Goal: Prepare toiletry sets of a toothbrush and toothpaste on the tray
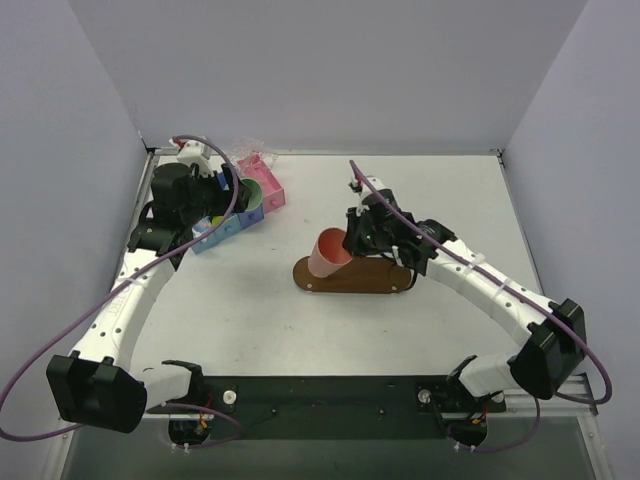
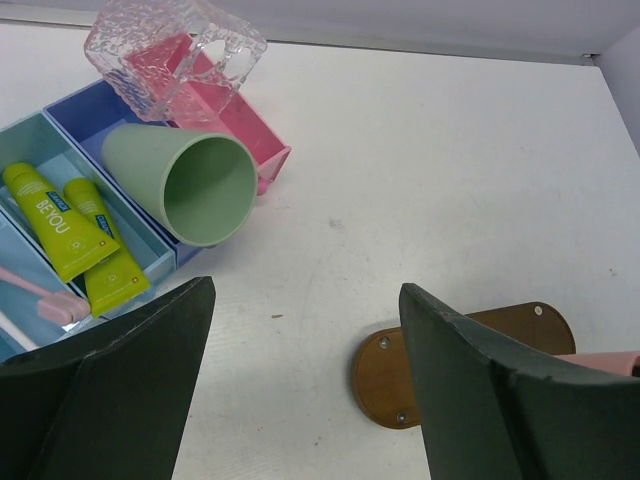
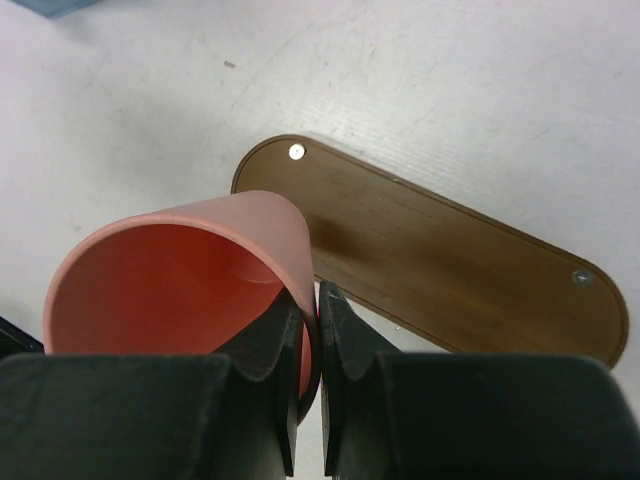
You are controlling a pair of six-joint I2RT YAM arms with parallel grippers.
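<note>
**Top external view.** The right gripper (image 1: 352, 240) holds a salmon-pink plastic cup (image 1: 328, 254), tilted, over the left end of the flat dark brown wooden tray (image 1: 375, 277). The tray lies near the middle of the white table (image 1: 400, 200). The left gripper (image 1: 232, 198) hangs at the far left over a blue compartment bin (image 1: 222, 232) and a pink bin (image 1: 268, 185).

**Left wrist view.** The left gripper's jaws stand wide apart with nothing between them. Two yellow-green toothpaste tubes (image 2: 55, 222) lie side by side in a light blue compartment. A pale pink toothbrush (image 2: 40, 298) lies in the adjoining compartment, partly hidden by a finger. A pale green cup (image 2: 190, 180) lies on its side across the bins, next to a clear textured plastic container (image 2: 175, 50).

**Right wrist view.** The right gripper's fingers pinch the salmon-pink plastic cup's wall at the rim, one finger inside and one outside. The tray lies just beyond the cup.
</note>
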